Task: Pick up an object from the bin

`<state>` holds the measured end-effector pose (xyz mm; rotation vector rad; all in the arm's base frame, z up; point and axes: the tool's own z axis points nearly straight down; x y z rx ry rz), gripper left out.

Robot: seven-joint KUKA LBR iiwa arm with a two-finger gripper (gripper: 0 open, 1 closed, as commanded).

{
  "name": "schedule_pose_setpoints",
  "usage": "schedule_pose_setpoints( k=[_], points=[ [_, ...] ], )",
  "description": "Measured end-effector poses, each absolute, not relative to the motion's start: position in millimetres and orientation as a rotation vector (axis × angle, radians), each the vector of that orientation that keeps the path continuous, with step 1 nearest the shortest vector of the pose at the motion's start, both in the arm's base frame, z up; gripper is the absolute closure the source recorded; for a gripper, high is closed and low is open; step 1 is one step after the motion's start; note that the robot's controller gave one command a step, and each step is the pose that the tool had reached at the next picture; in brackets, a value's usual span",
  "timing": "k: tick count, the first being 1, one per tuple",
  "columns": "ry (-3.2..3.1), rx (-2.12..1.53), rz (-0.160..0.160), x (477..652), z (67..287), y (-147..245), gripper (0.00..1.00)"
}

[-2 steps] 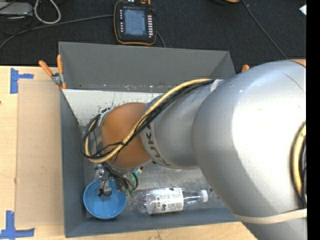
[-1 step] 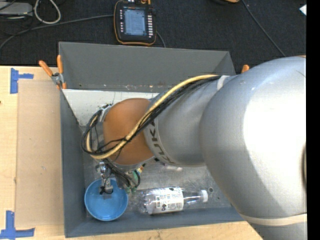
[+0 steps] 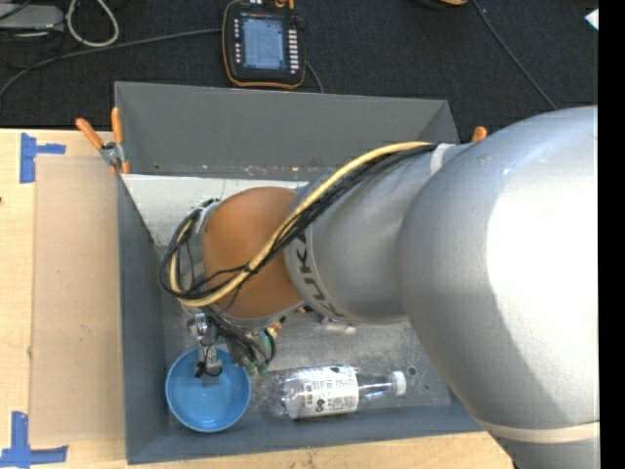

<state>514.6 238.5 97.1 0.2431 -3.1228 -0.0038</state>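
Presently poised straight over the blue bowl (image 3: 223,410): the gripper (image 3: 208,365), pointing down, its dark tip inside the bowl's rim. Impossible to tell whether the claw is open or closed, or whether it touches the bowl's inner surface or hangs just above it. Nothing seen gripped.

Just right of the bowl, lying on its side: a clear plastic bottle (image 3: 332,392) with a white printed label, cap end turned away from the bowl. Close enough to the bowl to be touching or nearly so; cannot say which.

Directly behind the bowl, above the gripper: the wrist's round orange cover (image 3: 244,252), wrapped by looping black and yellow cables (image 3: 181,262).

Close on the bowl's left and front: the walls of the grey metal bin (image 3: 137,360).
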Motion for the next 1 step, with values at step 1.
schedule_pose_setpoints(
  k=[1],
  points=[
    [-3.114, 0.241, 0.001, 512.3, 115.5, 237.5, 1.0]
  ],
)
